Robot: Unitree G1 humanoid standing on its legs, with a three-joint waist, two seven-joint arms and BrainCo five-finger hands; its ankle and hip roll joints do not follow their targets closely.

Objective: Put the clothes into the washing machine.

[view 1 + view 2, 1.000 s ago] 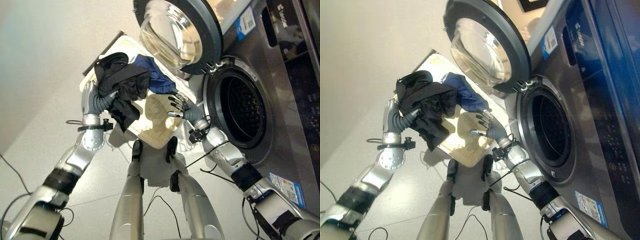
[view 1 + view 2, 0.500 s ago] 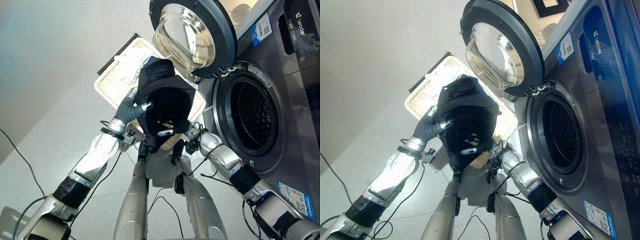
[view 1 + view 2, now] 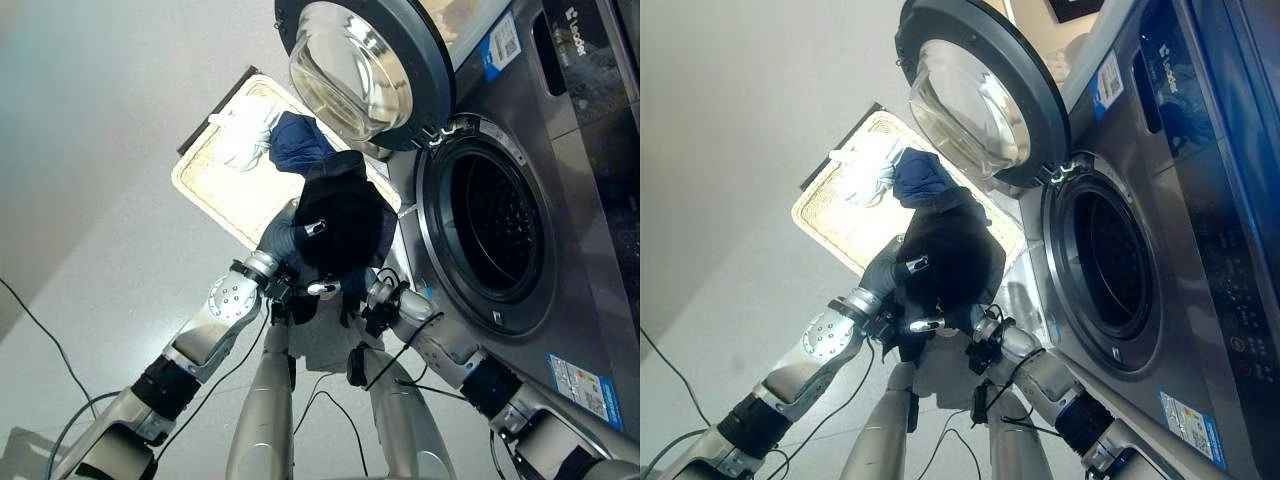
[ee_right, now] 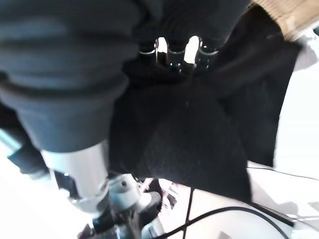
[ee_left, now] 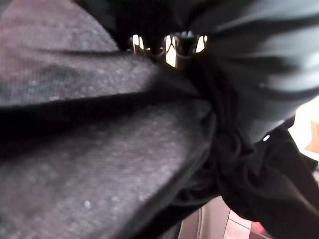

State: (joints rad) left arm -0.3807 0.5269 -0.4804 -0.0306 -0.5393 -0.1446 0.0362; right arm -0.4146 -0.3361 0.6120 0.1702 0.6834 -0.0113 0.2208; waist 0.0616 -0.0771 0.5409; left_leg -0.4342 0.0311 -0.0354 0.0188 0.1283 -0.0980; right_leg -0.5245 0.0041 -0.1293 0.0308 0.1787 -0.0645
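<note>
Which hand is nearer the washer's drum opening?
Right. The right hand is open against the black garment from below, on the side toward the drum opening; the left hand holds it on the basket side, farther away.

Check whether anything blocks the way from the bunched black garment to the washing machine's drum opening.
Nothing visible does. The bunched black garment hangs in the left hand beside the round drum opening, and the glass-windowed door is swung open, away from the gap.

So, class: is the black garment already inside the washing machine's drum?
No: the black garment is bunched between the left hand and right hand, outside the drum, in front of the basket.
</note>
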